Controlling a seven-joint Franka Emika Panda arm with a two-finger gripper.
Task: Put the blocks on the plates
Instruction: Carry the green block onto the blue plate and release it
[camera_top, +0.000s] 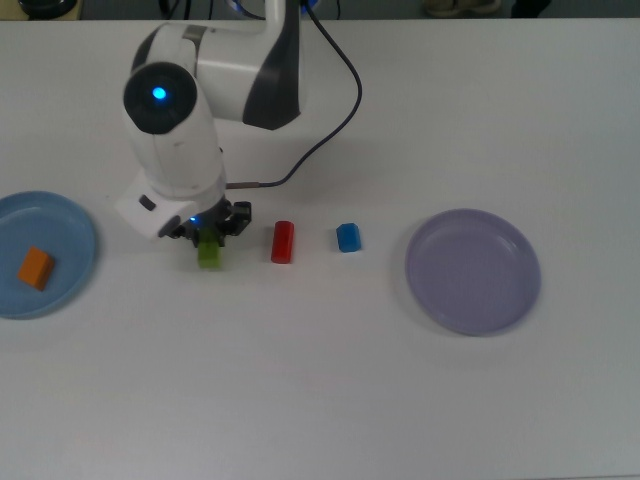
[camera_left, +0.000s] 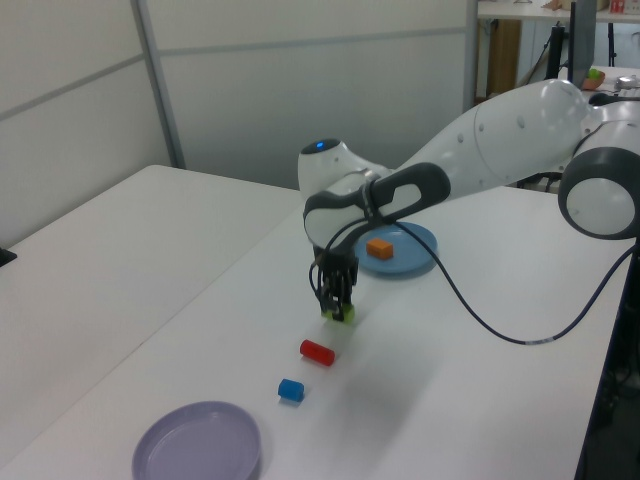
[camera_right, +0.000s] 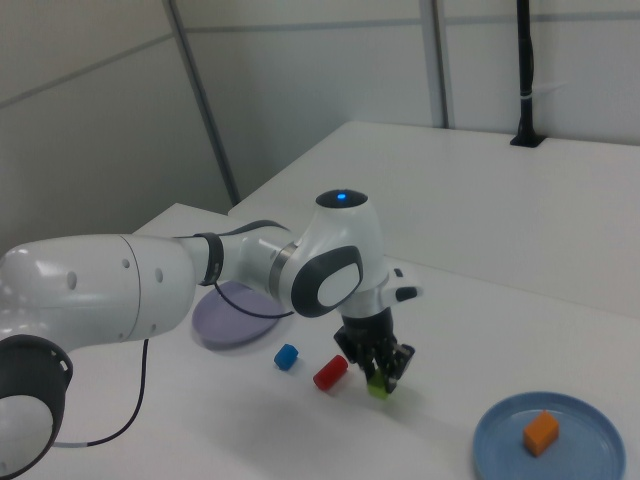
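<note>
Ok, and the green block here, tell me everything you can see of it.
The lime green block is a small, solid-coloured piece of plain matte look. It sits between the fingers of the gripper, which is shut on it, its upper part hidden. In the left view it still rests on the white table. In the top view's left lies the light blue plate; the red block is on its right.

Gripper (camera_left: 337, 309) clamps lime green block (camera_left: 339, 314) (still on table); red block (camera_left: 317, 352) near.

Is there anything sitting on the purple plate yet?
No, the purple plate is bare in the top view; the only plated block is the orange block.
</note>
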